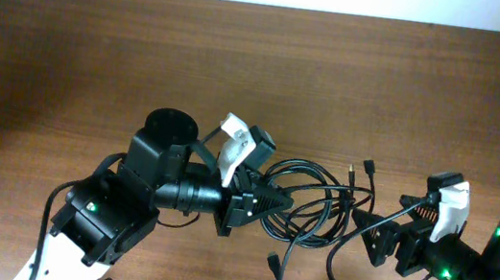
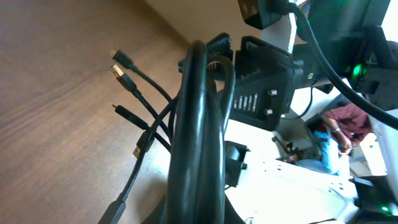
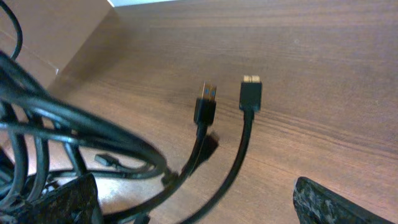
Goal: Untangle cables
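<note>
Cables [image 1: 318,193] tangled above brown wooden table [image 1: 242,52], toward 6 o'clock of centre. Left gripper [image 1: 280,202] clenched on their 9 o'clock loops; right gripper [image 1: 364,230] spread wide at their 3 o'clock edge.

Two plugs [image 3: 206,102] [image 3: 251,93] side by side above brown table [image 3: 323,56], tangled cables [image 3: 74,127] at left
</note>
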### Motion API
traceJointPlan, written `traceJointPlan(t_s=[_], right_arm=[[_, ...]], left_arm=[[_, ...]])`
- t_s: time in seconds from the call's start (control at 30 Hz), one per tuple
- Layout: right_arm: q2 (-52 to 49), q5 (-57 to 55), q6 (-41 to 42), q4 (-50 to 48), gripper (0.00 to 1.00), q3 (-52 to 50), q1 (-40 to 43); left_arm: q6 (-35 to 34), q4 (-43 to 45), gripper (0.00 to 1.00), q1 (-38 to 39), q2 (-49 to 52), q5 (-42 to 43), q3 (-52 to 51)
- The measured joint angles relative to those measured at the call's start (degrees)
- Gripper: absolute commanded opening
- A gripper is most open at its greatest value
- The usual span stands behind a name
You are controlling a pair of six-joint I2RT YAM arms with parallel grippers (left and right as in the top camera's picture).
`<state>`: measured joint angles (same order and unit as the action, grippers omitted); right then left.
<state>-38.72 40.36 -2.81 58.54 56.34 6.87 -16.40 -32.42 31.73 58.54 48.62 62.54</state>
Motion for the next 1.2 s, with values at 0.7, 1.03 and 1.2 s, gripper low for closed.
traceJointPlan(t_s=[0.7,1.03,1.2], right_arm=[[0.2,-19.2,2.8,-2.1,0.38,0.0,0.0],[-8.2,-45.3,10.5,-2.0,0.49,0.0,-0.1],[-13.6,-47.2,13.1,-0.7,0.73,0.0,-0.1]], left_arm=[[-1.2,4.3,0.00,11.1,0.7,0.8,0.0],[-1.4,4.3,0.00,12.0,0.9,3.9,0.0],[-0.8,4.3,0.00,12.0,-3.2,3.8,0.0]])
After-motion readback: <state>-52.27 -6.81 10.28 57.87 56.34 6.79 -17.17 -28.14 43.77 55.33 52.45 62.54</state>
